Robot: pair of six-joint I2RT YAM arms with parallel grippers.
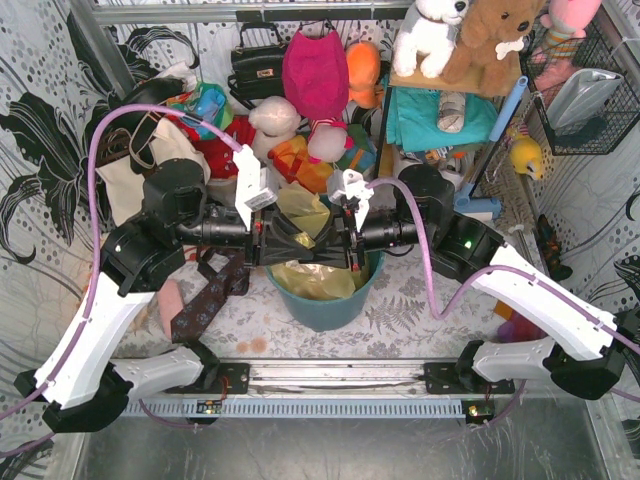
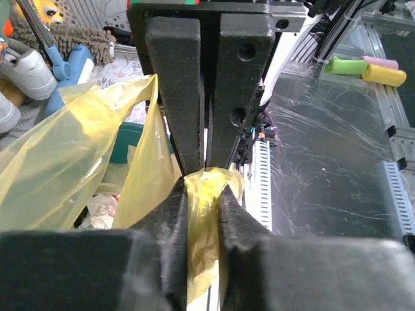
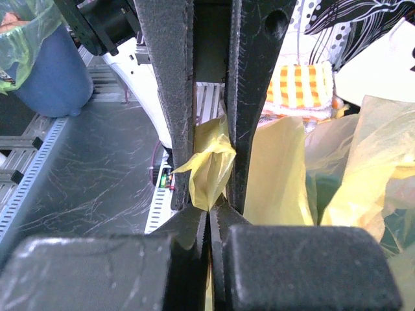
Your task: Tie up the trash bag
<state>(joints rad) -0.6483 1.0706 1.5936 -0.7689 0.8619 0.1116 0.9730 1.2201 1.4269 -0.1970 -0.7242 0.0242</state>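
Fern-printed cloth covers the tabletop. At its middle the trash bag sits in a teal bin, with its crinkled yellow film bunched in the bin's mouth and rising above it.

We see both arms reaching in from either side, so that their fingers meet tip to tip over the bin. In the left wrist view, the left gripper is closing on a twisted rope of the bag's film. The film lies between the two pads and trails down out of sight.

In the right wrist view, the right gripper has its jaws pressed tight together, with a thin sliver of yellow film showing in the seam between them. Just beyond its tips, a small wad of the same film sits between the other gripper's fingers. Loose yellow sheets of the bag hang off to one side in both wrist views.

Beside the bin, on the left, we find a dark patterned strap lying on the cloth. Behind it, toward the back wall, are a cream tote, a black handbag and a heap of soft toys.

Off to the side in the left wrist view, a green roll, a pink roll and a yellow roll lie together on a clear, shiny sheet.
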